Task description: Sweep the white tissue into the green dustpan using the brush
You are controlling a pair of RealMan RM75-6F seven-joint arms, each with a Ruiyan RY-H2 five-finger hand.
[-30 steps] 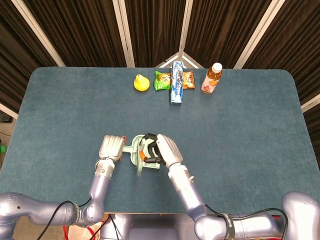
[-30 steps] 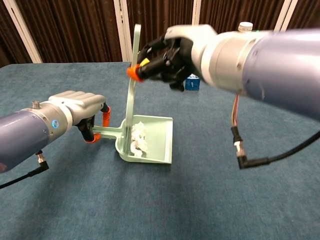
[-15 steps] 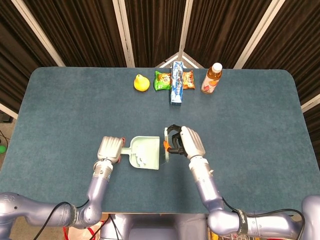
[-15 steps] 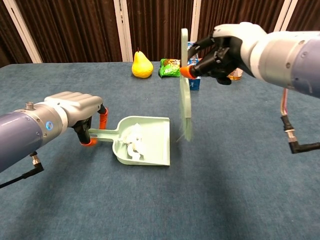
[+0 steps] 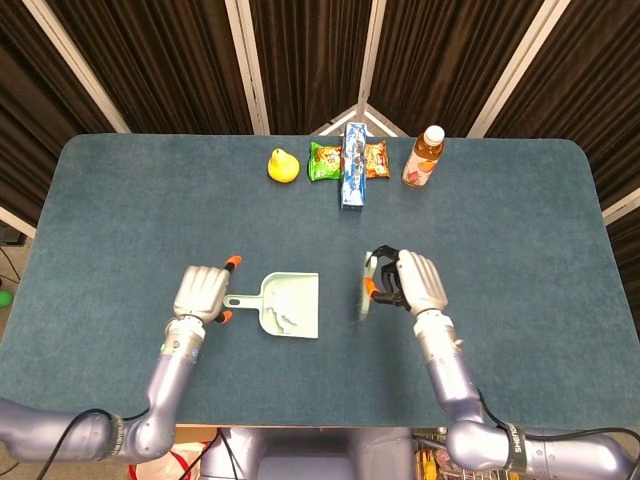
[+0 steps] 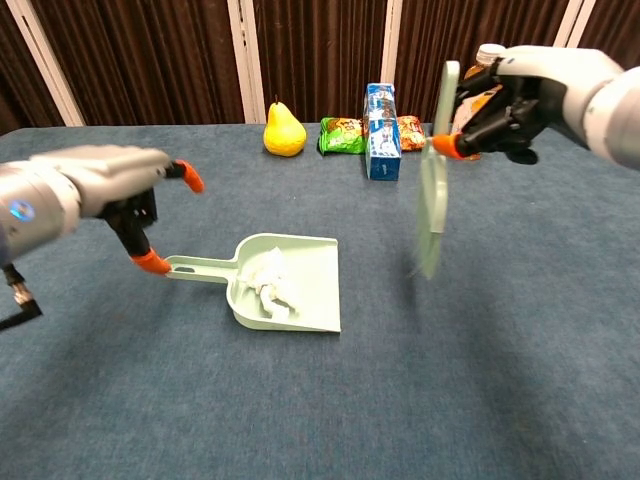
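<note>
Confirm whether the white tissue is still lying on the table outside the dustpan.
No. The white tissue lies inside the green dustpan, crumpled on its tray.

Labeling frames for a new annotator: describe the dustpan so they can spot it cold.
On the blue table, look at the near half, left of centre, by the left hand. The dustpan lies flat there, pale green with a thin handle, the only thing holding crumpled white tissue.

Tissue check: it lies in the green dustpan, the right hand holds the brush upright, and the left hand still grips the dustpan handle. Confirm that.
Not quite. The left hand has let go of the dustpan handle, fingers spread beside it, as the chest view shows. The rest holds: the tissue lies in the dustpan, and the right hand holds the brush upright.
</note>
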